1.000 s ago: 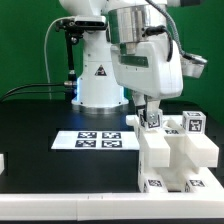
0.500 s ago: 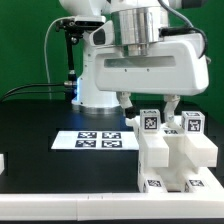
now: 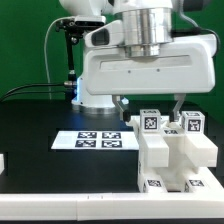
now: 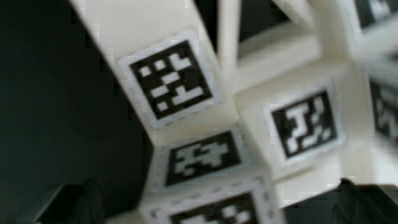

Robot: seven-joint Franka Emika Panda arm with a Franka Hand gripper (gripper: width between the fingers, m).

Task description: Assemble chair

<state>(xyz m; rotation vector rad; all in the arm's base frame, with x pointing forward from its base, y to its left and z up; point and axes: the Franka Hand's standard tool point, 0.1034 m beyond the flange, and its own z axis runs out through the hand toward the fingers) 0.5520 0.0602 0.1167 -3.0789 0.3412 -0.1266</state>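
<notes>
The chair (image 3: 176, 152) is a stepped white block of joined plastic parts with small black-and-white tags, standing on the black table at the exterior view's right. My gripper (image 3: 149, 107) hangs just above its upper tagged posts, open wide. One finger (image 3: 122, 105) is to the exterior view's left of the posts and the other (image 3: 176, 103) between them, with nothing gripped. In the wrist view the chair's tagged white bars (image 4: 187, 90) fill the blurred frame, and the gripper (image 4: 222, 205) shows only as dark fingertips (image 4: 80, 205) at the corners.
The marker board (image 3: 100, 140) lies flat on the table to the exterior view's left of the chair. The robot's white base (image 3: 98, 80) stands behind it, with cables running off to the left. A white piece (image 3: 3, 162) pokes in at the left edge.
The wrist has turned so its broad side faces the exterior camera. The jaws have spread wide apart, letting go of the chair's upper tagged post.
</notes>
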